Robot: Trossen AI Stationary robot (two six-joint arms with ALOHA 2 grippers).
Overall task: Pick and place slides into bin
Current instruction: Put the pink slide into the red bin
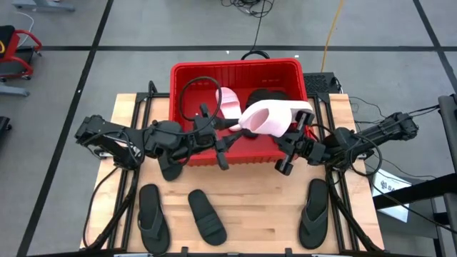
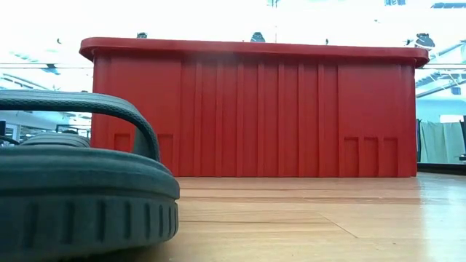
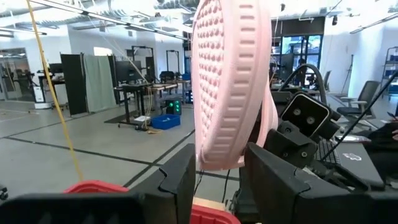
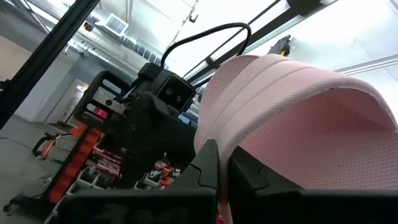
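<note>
Both tools meet over the red bin (image 1: 235, 71) in the upper middle of the high view, at one pale pink slide (image 1: 275, 116) that the right one holds high above the bin. The left tool (image 1: 230, 133), reaching in from the left of the frame, has its fingers part open around one end of the sole; the left wrist view shows the ribbed pink edge standing between them. The right tool (image 1: 303, 121), coming from the right, is pinched tight on the wide strap. A second pink slide (image 1: 228, 101) already lies inside the bin beside a dark one (image 1: 268, 94).

This looks like a handover in the air. To do it well, the slide should sit firmly in the left tool's fingers before the right tool lets go. Freeing the right tool first and lowering the slide into the bin, then freeing the left, should avoid a snag on the strap.

Three black slides (image 1: 207, 216) wait on the counter (image 1: 257, 200) in the lower part of the frame, and a fourth (image 1: 170, 171) lies partly under the left arm
</note>
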